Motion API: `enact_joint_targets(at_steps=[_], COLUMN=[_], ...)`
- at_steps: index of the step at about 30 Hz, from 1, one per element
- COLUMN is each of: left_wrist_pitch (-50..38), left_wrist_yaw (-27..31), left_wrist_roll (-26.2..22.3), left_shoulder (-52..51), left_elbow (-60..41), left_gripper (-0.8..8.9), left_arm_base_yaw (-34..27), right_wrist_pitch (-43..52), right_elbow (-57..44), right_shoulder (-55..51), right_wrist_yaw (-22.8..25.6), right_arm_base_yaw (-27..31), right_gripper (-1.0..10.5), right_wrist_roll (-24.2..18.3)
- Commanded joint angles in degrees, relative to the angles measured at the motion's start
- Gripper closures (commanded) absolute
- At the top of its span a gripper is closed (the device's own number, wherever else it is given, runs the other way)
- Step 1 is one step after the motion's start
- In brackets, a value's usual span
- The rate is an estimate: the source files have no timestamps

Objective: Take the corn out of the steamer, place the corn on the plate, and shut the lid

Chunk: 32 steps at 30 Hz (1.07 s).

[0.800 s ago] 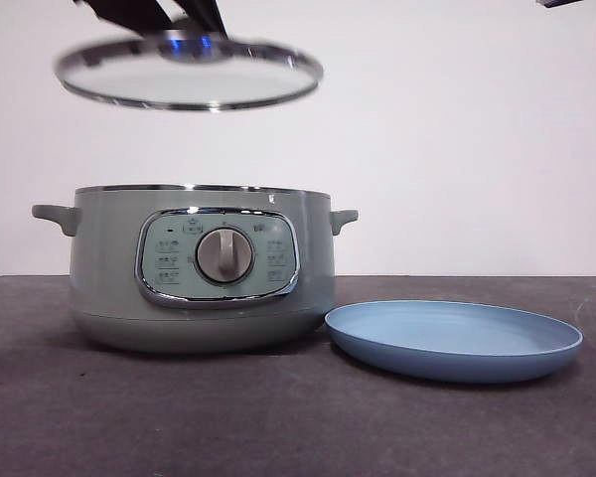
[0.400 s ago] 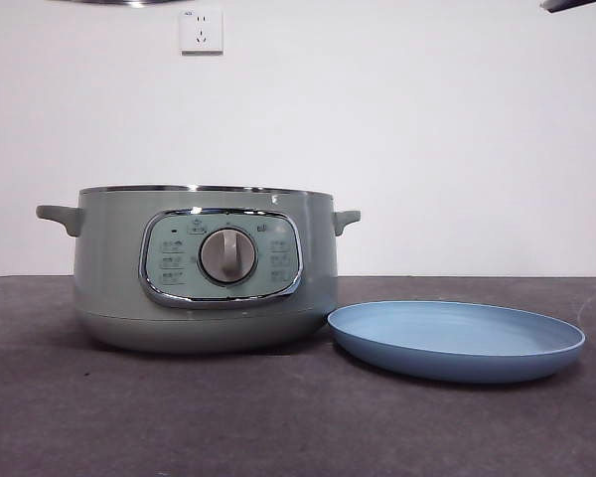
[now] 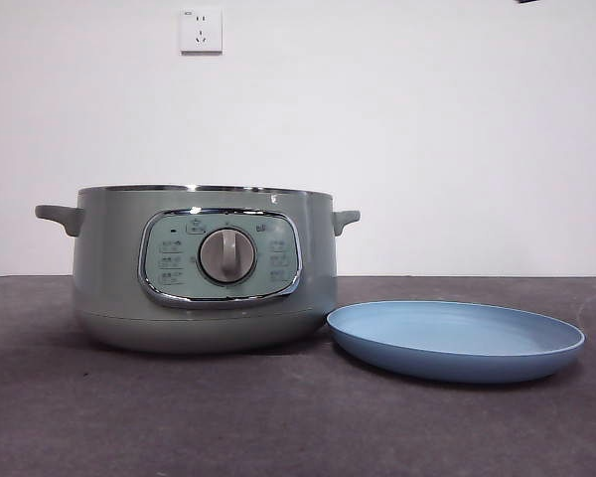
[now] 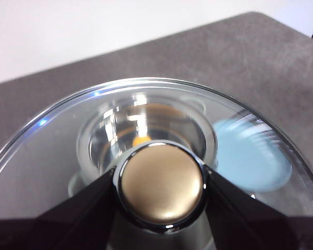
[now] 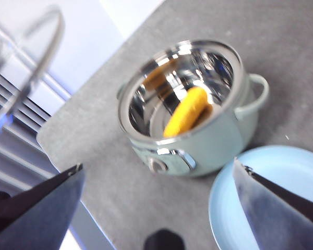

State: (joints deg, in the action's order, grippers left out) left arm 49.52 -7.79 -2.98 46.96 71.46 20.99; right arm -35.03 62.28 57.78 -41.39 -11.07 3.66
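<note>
The sage-green steamer [image 3: 204, 268] stands open on the table, left of the light-blue plate [image 3: 455, 338]. In the right wrist view the yellow corn [image 5: 187, 112] lies inside the steamer [image 5: 198, 135], with the plate [image 5: 271, 192] beside it. My left gripper [image 4: 161, 177] is shut on the knob of the glass lid [image 4: 57, 151] and holds it high above the steamer, out of the front view. The lid also shows raised in the right wrist view [image 5: 21, 67]. My right gripper [image 5: 157, 165] is open and empty, above the steamer and plate.
The table is dark grey [image 3: 298, 427] with a white wall behind it. A wall socket [image 3: 201, 30] sits above the steamer. A small dark arm tip [image 3: 528, 1] shows at the front view's top right edge.
The lid and the left gripper have risen out of the top of the front view. The dark tip at the top right has drawn further out of view.
</note>
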Motion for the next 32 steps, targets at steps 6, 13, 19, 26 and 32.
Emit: enact_joint_targets(at_steps=[6, 13, 19, 26, 32], left_wrist_pitch=[4.74, 10.97, 14.91, 16.48, 17.57], left_wrist_yaw=[0.26, 0.28, 0.28, 0.24, 0.24], left_wrist_roll=[0.39, 0.44, 0.44, 0.37, 0.26], left_shoulder=[-10.58, -17.25, -20.13, -20.90, -20.90], left_elbow=[-3.26, -3.30, -3.30, -3.30, -3.30], left_gripper=[8.22, 8.22, 8.22, 8.22, 8.22], left_arm_base_yaw=[-0.11, -0.11, -0.11, -0.11, -0.11], right_wrist_pitch=[12.57, 14.40, 8.66, 1.77, 1.64], right_elbow=[0.55, 10.99, 27.12, 43.19, 48.00], right_shoulder=[8.48, 22.80, 37.35, 52.13, 60.67], right_wrist_yaw=[7.87, 16.41, 23.78, 31.63, 36.04], right_arm_base_yaw=[-9.64, -19.17, -24.68, -29.22, -30.73], right_gripper=[4.3, 4.3, 4.3, 4.4, 4.4], right_wrist_roll=[8.48, 8.92, 8.50, 6.36, 6.40])
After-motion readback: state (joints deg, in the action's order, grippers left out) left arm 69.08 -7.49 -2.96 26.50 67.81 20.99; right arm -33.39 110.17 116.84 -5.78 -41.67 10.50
